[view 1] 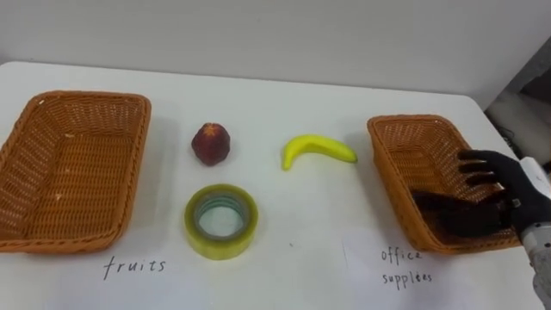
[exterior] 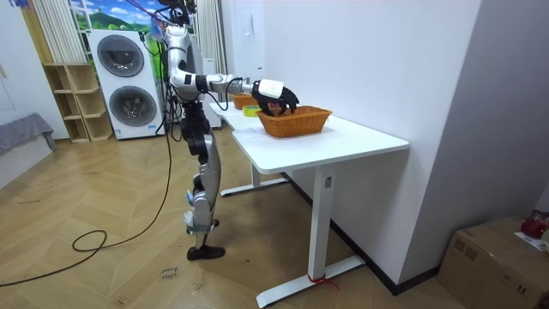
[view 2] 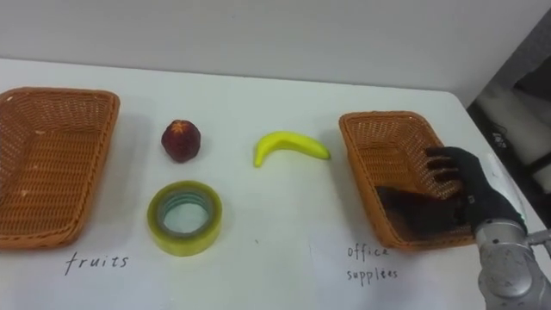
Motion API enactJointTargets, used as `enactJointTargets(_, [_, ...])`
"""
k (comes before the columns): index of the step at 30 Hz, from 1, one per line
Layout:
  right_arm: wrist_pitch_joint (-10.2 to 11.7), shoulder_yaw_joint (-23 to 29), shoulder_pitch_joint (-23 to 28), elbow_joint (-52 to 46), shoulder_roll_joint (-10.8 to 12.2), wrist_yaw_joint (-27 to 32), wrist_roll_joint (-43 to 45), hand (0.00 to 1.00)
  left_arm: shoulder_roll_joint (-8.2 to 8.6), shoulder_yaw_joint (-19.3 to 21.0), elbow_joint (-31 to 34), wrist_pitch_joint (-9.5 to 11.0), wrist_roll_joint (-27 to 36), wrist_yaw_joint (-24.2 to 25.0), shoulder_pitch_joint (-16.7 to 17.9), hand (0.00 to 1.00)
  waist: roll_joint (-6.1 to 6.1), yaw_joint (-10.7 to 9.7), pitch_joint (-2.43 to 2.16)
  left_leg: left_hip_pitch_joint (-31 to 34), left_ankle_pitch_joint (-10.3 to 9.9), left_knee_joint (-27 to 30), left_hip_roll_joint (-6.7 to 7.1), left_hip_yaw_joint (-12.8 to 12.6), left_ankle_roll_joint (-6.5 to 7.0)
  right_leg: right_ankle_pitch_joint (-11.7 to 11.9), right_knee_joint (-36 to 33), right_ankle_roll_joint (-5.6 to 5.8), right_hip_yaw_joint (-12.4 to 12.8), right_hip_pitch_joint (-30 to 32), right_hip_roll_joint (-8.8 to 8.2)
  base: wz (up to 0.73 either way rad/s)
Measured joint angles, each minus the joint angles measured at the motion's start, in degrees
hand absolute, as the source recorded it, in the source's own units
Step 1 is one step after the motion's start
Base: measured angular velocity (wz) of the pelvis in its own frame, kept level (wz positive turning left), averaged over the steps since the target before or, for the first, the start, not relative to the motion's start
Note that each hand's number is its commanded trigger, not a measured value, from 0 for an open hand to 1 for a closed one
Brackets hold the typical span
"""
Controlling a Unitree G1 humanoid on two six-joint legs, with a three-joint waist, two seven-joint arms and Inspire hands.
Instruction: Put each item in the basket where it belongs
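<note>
A reddish peach (view 1: 210,143) and a yellow banana (view 1: 317,150) lie on the white table between two wicker baskets. A roll of yellowish tape (view 1: 221,221) lies flat in front of the peach. The left basket (view 1: 86,96) holds nothing. My right hand (view 1: 508,185) hovers over the right basket (view 1: 405,120), open, with its dark fingers spread toward the left. A dark shape lies under the hand on that basket's floor; whether it is an object or shadow I cannot tell. The room view has the same hand (exterior: 279,94) above the basket (exterior: 296,120).
A handwritten word is on the table (view 1: 284,267) in front of each basket. A white wall runs close behind the table's far edge. The robot stands at the table's long side, with washing machines (exterior: 129,81) behind it.
</note>
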State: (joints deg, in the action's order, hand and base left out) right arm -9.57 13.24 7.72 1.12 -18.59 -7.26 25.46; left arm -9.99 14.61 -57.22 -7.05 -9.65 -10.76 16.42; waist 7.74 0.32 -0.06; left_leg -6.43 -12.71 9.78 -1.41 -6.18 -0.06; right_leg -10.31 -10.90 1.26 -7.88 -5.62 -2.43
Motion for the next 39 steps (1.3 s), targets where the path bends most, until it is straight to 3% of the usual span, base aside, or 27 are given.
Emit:
enactJointTargets(25, [0.0, 1.6, 0.0, -0.2, 0.0, -0.9, -0.2, 0.00, 0.00, 0.0, 0.0, 0.1, 0.1, -0.4, -0.1, 0.00, -0.14, -0.1, -0.04, -0.1, 0.0, -0.1, 0.00, -0.1, 0.00, 0.0, 0.0, 0.00, 0.0, -0.1, 0.02, 0.00])
enactJointTargets(39, [0.3, 1.4, -0.7, -9.0, 0.0, -0.9, 1.0, 0.00, -0.10, -0.2, -1.4, 1.0, 0.0, -0.4, -0.9, 0.00, -0.09, 0.3, 0.20, -0.2, 0.0, -0.3, -0.02, -0.3, 0.00, 0.0, 0.1, 0.00, 0.1, 0.0, 0.10, 0.00])
